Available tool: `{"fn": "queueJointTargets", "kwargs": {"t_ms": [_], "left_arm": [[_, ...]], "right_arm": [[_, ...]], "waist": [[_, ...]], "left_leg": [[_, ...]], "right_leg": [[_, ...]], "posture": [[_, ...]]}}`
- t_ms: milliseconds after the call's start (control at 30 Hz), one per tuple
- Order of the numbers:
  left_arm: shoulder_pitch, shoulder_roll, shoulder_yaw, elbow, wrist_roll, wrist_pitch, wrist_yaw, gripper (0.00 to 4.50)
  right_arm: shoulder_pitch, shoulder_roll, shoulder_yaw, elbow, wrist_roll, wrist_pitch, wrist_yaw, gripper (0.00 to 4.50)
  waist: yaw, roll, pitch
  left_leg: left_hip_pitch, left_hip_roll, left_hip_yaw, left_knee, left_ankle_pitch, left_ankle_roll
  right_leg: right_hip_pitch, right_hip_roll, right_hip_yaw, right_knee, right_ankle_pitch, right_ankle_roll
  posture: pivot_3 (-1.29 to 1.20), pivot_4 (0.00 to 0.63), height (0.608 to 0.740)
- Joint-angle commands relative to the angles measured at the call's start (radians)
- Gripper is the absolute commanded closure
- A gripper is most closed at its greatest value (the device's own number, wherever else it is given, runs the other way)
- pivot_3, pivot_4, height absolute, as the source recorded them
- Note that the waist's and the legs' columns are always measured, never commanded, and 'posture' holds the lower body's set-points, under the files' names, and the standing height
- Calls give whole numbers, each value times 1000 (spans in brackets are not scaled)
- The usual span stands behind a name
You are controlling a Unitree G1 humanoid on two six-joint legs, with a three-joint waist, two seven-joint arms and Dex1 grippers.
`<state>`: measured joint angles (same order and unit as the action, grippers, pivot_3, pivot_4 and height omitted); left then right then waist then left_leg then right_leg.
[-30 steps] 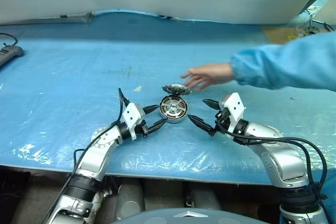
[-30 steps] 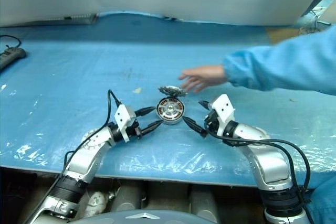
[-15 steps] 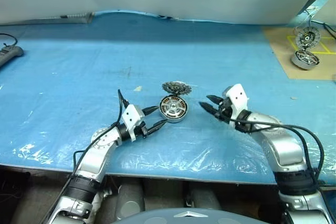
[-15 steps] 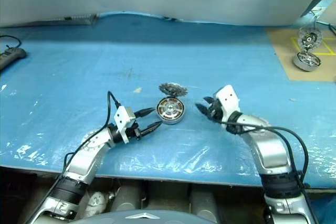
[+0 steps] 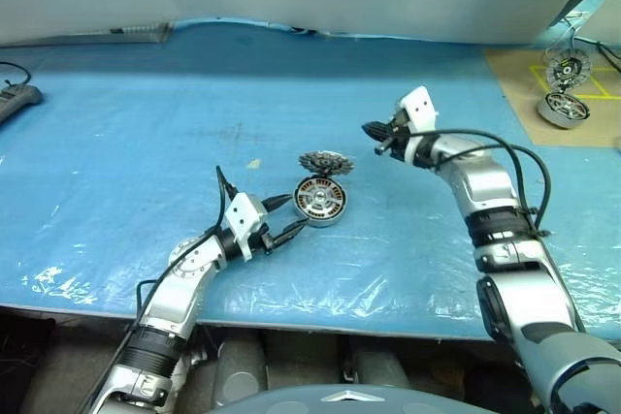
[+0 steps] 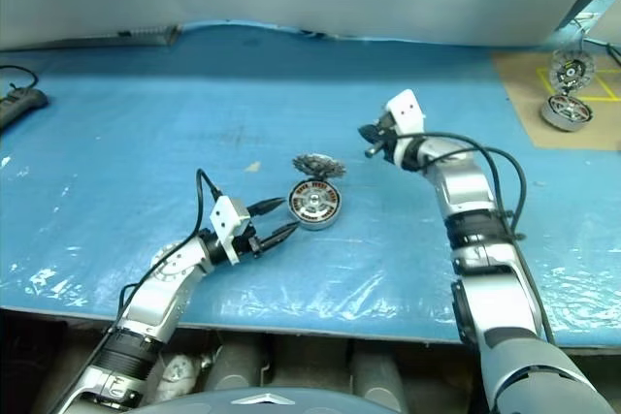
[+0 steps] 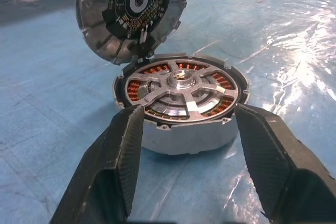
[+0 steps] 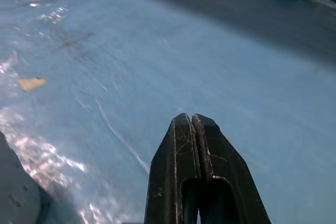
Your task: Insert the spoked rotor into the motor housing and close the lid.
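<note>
The motor housing (image 7: 184, 139) is a short silver can on the blue sheet. The spoked rotor (image 7: 185, 83) lies inside it, silver spokes over the copper windings. The toothed lid (image 7: 131, 9) stands upright on its hinge at the can's far rim, also visible as the lid (image 5: 325, 163). My left gripper (image 5: 297, 212) is open and level, its fingertips on either side of the can's near wall. Whether they touch it I cannot tell. My right gripper (image 5: 372, 132) is shut on nothing, raised above the sheet to the right of the lid and beyond it.
A second silver motor (image 5: 562, 109) with its round lid open sits on a brown board at the far right. A power strip (image 5: 15, 99) lies at the far left edge. A small tan scrap (image 5: 253, 164) lies on the blue sheet (image 5: 146, 152) left of the lid.
The person's hand and blue sleeve have left the view. My right gripper has shut and moved forward and up, away from the can. The left gripper has stayed put.
</note>
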<state>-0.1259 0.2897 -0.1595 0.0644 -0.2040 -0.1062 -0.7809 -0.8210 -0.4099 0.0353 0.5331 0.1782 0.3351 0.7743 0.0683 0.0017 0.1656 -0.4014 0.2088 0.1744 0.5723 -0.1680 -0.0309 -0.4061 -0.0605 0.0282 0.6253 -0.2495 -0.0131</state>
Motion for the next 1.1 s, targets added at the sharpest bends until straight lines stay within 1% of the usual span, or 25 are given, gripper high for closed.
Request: {"fn": "queueJointTargets", "kwargs": {"t_ms": [33, 167, 300, 467, 600, 767, 867, 1100], "left_arm": [[16, 2, 9, -45, 5, -20, 19, 1542], [24, 2, 10, -49, 4, -22, 30, 1542], [26, 1, 9, -41, 4, -29, 36, 1542], [30, 1, 8, -22, 7, -45, 36, 1542], [33, 4, 8, -8, 9, -57, 30, 1542], [27, 10, 11, 22, 7, -75, 15, 1542], [15, 13, 15, 54, 5, -90, 5, 1542], [-46, 16, 43, 248, 0, -190, -41, 1542]], "right_arm": [[-64, 13, 5, 54, 29, -18, 110, 4478], [-88, 26, 14, 60, 54, 28, 226, 4478], [-55, 10, 36, -2, 72, 98, 332, 4478], [44, -19, 69, -168, 117, 201, 433, 4478], [124, -44, 93, -291, 143, 243, 475, 4478], [216, -89, 157, -375, 109, 215, 496, 4478], [256, -102, 180, -406, 93, 182, 484, 4478], [304, -65, 103, -478, 111, 159, 321, 4478]], "waist": [[2, 0, 0], [7, 0, 0], [7, 0, 0], [10, 0, 0], [12, 0, 0], [12, 0, 0], [12, 0, 0], [11, 0, 0]], "left_leg": [[0, 0, 0, 0, 0, 0], [-2, 1, 0, 1, 0, 0], [-2, 2, 0, 2, 1, 2], [-2, 3, 0, 3, 0, 1], [-2, 3, 0, 3, 0, 1], [-1, 4, 0, 3, 0, 1], [-1, 4, 0, 3, 0, 1], [-1, 3, 0, 4, 0, 1]], "right_leg": [[0, 0, 0, 0, 0, 0], [0, 0, -3, 1, 0, 0], [0, 0, -3, 1, 0, -1], [0, 1, -3, 1, 1, -1], [0, 1, -2, 1, 1, -1], [0, 1, -2, 1, 1, -2], [0, 1, -2, 1, 1, -2], [0, 1, -1, 1, 1, -2]], "posture": [[0, 150, 740], [0, 150, 740], [0, 150, 740], [0, 150, 740], [0, 150, 740], [0, 150, 740], [0, 150, 740], [0, 150, 740]]}}
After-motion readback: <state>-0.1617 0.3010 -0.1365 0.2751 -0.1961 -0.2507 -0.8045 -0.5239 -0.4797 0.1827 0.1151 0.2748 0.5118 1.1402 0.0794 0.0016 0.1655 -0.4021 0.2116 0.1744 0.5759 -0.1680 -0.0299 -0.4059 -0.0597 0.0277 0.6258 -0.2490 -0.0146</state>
